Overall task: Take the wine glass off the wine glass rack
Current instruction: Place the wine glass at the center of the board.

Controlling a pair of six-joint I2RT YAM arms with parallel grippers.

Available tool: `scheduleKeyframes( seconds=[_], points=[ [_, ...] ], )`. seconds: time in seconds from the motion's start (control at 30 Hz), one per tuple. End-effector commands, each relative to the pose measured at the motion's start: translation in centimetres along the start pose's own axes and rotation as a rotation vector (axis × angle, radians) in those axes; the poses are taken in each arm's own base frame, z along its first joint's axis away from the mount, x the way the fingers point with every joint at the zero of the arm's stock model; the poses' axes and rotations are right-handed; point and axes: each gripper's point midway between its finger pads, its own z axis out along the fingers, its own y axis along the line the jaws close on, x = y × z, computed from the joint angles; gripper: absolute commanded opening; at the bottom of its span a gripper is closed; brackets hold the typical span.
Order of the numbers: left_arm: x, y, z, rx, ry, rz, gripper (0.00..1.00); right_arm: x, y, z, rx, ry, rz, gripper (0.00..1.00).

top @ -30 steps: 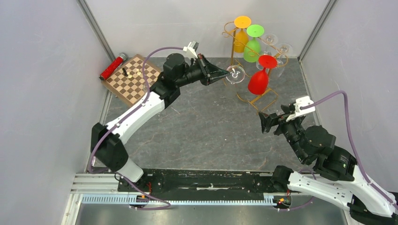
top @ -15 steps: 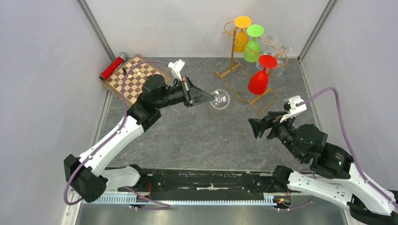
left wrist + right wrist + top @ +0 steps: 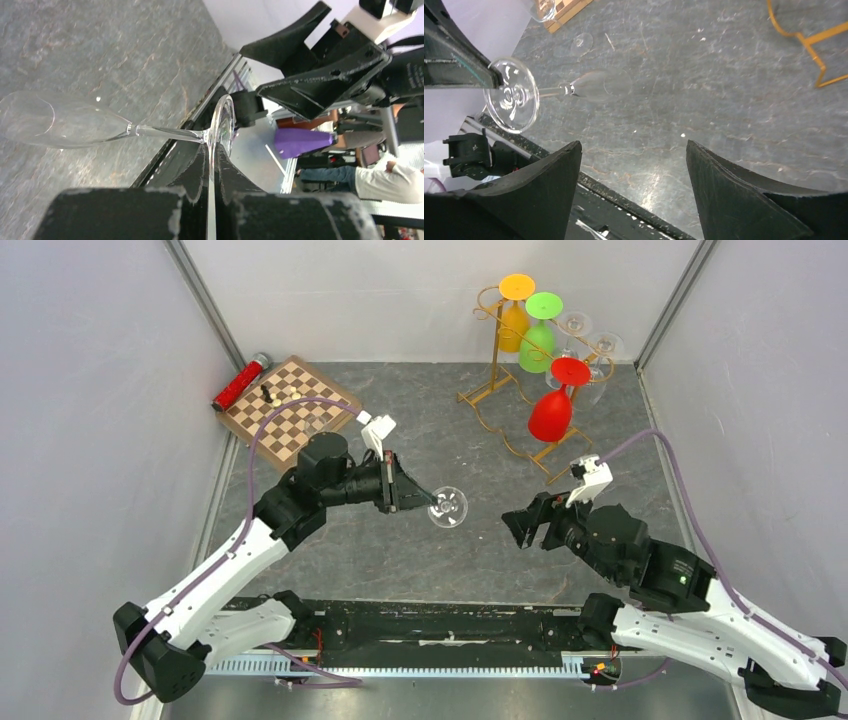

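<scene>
My left gripper (image 3: 428, 503) is shut on the round foot of a clear wine glass (image 3: 447, 508), held above the middle of the table. In the left wrist view the foot (image 3: 222, 127) is pinched edge-on between the jaws, and the stem and bowl (image 3: 45, 120) reach left over the table. The glass also shows in the right wrist view (image 3: 594, 86). My right gripper (image 3: 524, 528) is open and empty, a little right of the glass and facing it. The gold wire wine glass rack (image 3: 497, 360) stands at the back right with orange, green, red and clear glasses hanging on it.
A chessboard (image 3: 287, 406) with a few pieces lies at the back left, a red can (image 3: 240, 382) beside it. The rack's wire base (image 3: 811, 45) shows at the top right of the right wrist view. Grey walls close in the table.
My left arm has carried the clear glass from beside the rack back to the middle of the table. My right arm has moved left and down, toward the glass.
</scene>
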Motion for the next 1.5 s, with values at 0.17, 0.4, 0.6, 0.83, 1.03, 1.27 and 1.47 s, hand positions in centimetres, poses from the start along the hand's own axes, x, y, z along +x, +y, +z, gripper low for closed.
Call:
scheduleKeyframes(
  seconds=[0.17,0.4,0.6,0.83,1.03,1.27,1.47],
  points=[
    [3.1,0.7,-1.0,-0.056,0.056,0.177,0.02,3.3,1.7,1.9,-0.072,0.048,0.182,0.79],
    [5.2,-0.3,-0.5,-0.065,0.121,0.31,0.02,4.8,2.5,2.7,-0.117,0.075,0.242,0.78],
    [6.6,-1.1,0.0,-0.077,0.164,0.423,0.02,5.8,2.8,3.2,-0.155,0.089,0.294,0.77],
    [8.6,-2.4,0.7,-0.079,0.217,0.608,0.02,7.9,3.8,3.9,-0.246,0.159,0.351,0.77],
    [10.0,-2.6,1.2,-0.09,0.247,0.725,0.02,9.5,4.2,4.4,-0.311,0.206,0.399,0.76],
    [10.7,-2.8,1.8,-0.081,0.25,0.779,0.02,11.2,4.9,4.6,-0.385,0.263,0.443,0.75],
    [11.5,-2.3,2.6,-0.099,0.265,0.824,0.02,11.2,6.0,4.5,-0.451,0.281,0.461,0.75]
  ],
)
